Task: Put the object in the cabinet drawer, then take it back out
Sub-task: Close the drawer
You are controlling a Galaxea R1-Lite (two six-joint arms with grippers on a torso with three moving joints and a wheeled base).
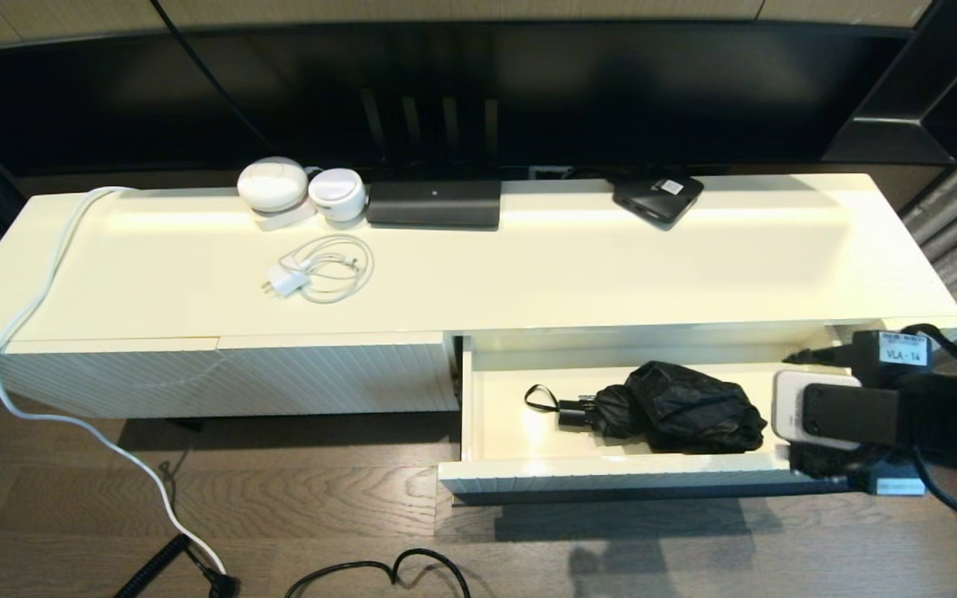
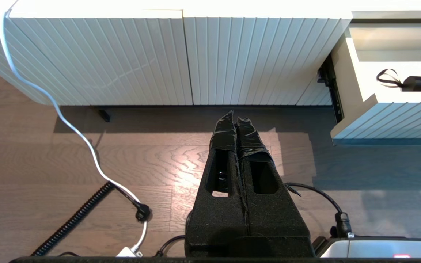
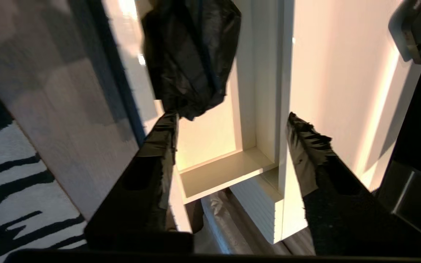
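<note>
The black folding umbrella (image 1: 678, 407) lies on its side inside the pulled-out cabinet drawer (image 1: 611, 480), with its short handle and wrist loop (image 1: 541, 399) pointing to the robot's left. My right gripper (image 3: 232, 120) hovers open over the drawer's right end part, with nothing between its fingers; the umbrella's bunchy fabric (image 3: 192, 54) lies beyond one fingertip (image 3: 168, 126). The right arm (image 1: 927, 415) enters from the right edge. My left gripper (image 2: 236, 117) is shut and empty, low over the floor in front of the closed ribbed panel (image 2: 181, 58). The open drawer (image 2: 378, 113) also shows there.
On the cabinet top (image 1: 578, 266) sit a coiled white charger (image 1: 316, 270), two white round devices (image 1: 300, 191), a long black device (image 1: 433, 202) and a flat black box with a white label (image 1: 657, 198). A white cable (image 1: 38, 316) trails to the floor. A striped rug (image 3: 6, 182) lies nearby.
</note>
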